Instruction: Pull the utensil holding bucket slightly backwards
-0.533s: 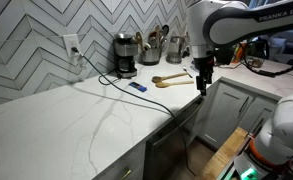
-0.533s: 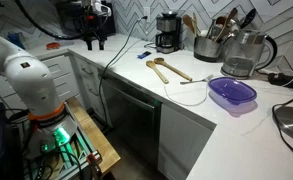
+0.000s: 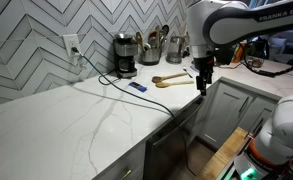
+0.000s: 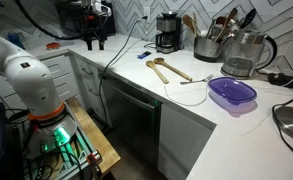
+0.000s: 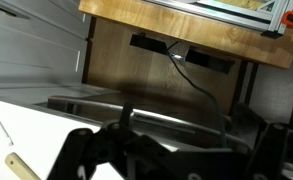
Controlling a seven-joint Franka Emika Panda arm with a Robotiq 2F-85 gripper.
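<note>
The utensil bucket [image 3: 154, 51] is a metal pot full of wooden and dark utensils, standing at the back of the white counter against the tiled wall. It also shows in an exterior view [image 4: 208, 46] beside a glass kettle [image 4: 242, 56]. My gripper [image 3: 202, 82] hangs at the counter's front edge, well away from the bucket, past two wooden spoons [image 3: 169, 79]. In an exterior view my gripper [image 4: 94, 43] is left of centre. Its fingers look spread and hold nothing. The wrist view shows dark fingers [image 5: 166, 160] over cabinet and floor.
A black coffee maker [image 3: 125, 56] with a trailing cord stands beside the bucket. A small blue object [image 3: 137, 88] lies on the counter. A purple lidded container [image 4: 232, 93] sits near the counter edge. A wooden cart [image 3: 229, 152] stands on the floor.
</note>
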